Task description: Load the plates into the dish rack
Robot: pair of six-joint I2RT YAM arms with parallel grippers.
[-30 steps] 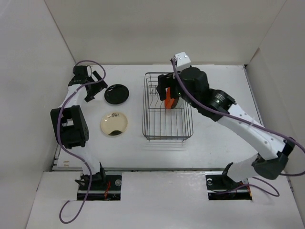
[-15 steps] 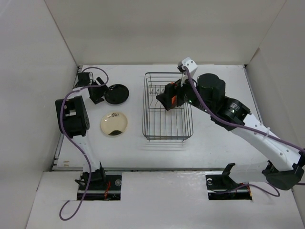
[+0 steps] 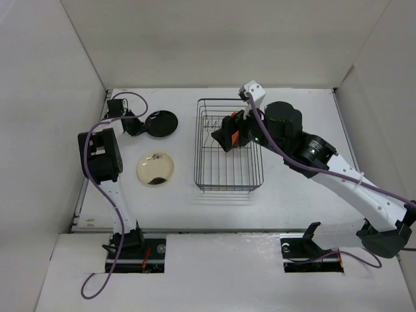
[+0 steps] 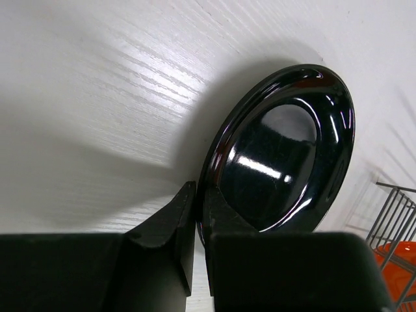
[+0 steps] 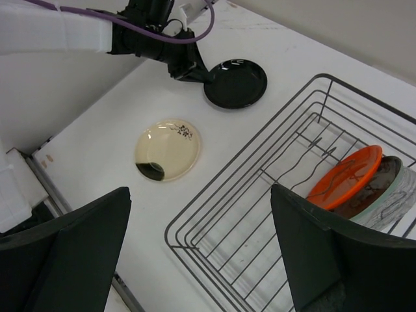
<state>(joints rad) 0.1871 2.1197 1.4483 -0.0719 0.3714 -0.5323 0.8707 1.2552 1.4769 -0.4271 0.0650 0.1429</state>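
Black plate (image 4: 279, 156) pinched at its rim on the table (image 3: 292, 188), left of the rack (image 3: 197, 153).
The left gripper (image 4: 198, 214) is closed on that rim; the right gripper (image 3: 225, 138) is held wide open, empty. Glossy, rigid, likely slippery and brittle: a deep rim hold is advised.

Glossy black plate (image 5: 235, 82) upper centre; cream plate (image 5: 167, 149) w/ dark spot + small brown sprig, centre-left; orange plate (image 5: 344, 177) & grey-marbled plate (image 5: 393, 198) at right; wire rack (image 5: 260, 138) dark.
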